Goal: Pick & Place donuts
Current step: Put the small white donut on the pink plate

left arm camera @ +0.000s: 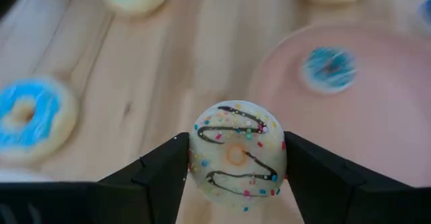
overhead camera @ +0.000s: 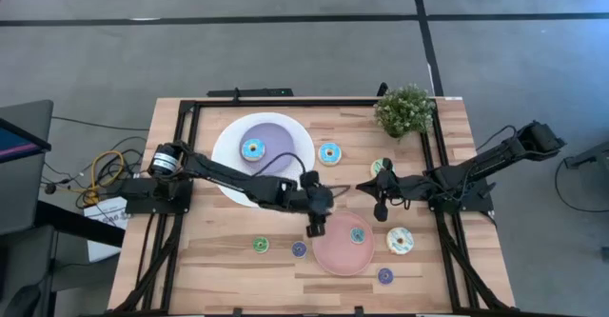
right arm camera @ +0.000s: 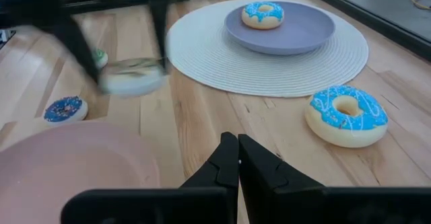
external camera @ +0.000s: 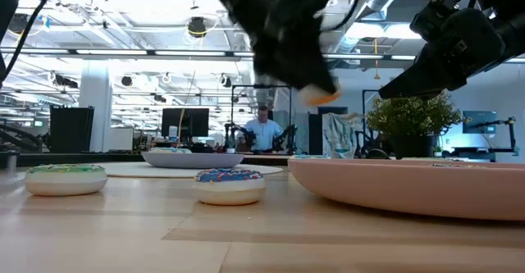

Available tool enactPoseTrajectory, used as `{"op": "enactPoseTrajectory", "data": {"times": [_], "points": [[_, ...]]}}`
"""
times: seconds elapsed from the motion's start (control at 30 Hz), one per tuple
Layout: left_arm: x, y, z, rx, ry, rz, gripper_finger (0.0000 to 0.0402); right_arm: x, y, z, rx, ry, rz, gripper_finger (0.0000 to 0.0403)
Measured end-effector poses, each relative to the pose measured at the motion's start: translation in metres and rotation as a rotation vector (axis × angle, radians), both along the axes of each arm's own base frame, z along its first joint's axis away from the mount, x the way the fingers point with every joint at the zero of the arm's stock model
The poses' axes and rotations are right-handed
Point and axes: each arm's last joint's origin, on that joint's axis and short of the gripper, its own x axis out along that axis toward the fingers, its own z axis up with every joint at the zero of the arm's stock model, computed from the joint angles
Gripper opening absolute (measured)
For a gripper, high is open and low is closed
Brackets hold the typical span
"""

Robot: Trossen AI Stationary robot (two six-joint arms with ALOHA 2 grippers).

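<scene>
My left gripper (overhead camera: 314, 227) is shut on a small donut (left arm camera: 237, 158) with white icing, dark drizzle and sprinkles. It hangs in the air just behind the back-left edge of the pink plate (overhead camera: 335, 256), which carries a teal mini donut (overhead camera: 358, 234). One blue donut (overhead camera: 252, 148) lies on the lilac plate (overhead camera: 276, 134), another (overhead camera: 329, 152) on the bare table. A cream donut (overhead camera: 401, 241) and three mini donuts (overhead camera: 261, 245), (overhead camera: 299, 249), (overhead camera: 384, 275) lie flat on the wood. My right gripper (overhead camera: 363, 188) waits, shut, right of centre. My left gripper pinches the small donut by two opposite sides of its rim (left arm camera: 196, 158), one finger (left arm camera: 161, 173) on each side. The fingers slant down from the table's left. The donut is lifted clear of the table (external camera: 316, 94), its iced face toward the wrist camera.
The lilac plate sits on a round white mat (overhead camera: 228, 169) at the far left. A potted plant (overhead camera: 404, 110) stands at the far right corner. A black frame (overhead camera: 285, 103) borders the tabletop. Bare wood lies between the mat and the pink plate.
</scene>
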Motion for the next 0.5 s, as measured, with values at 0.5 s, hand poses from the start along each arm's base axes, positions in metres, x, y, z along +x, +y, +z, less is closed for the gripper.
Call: {"op": "enactPoseTrajectory", "data": {"times": [0.5], "points": [[0.060,-0.050,-0.036,0.096,0.148,-0.141,0.0224,0.000,0.000,0.000,0.003,-0.006,0.000,0.0001]]}}
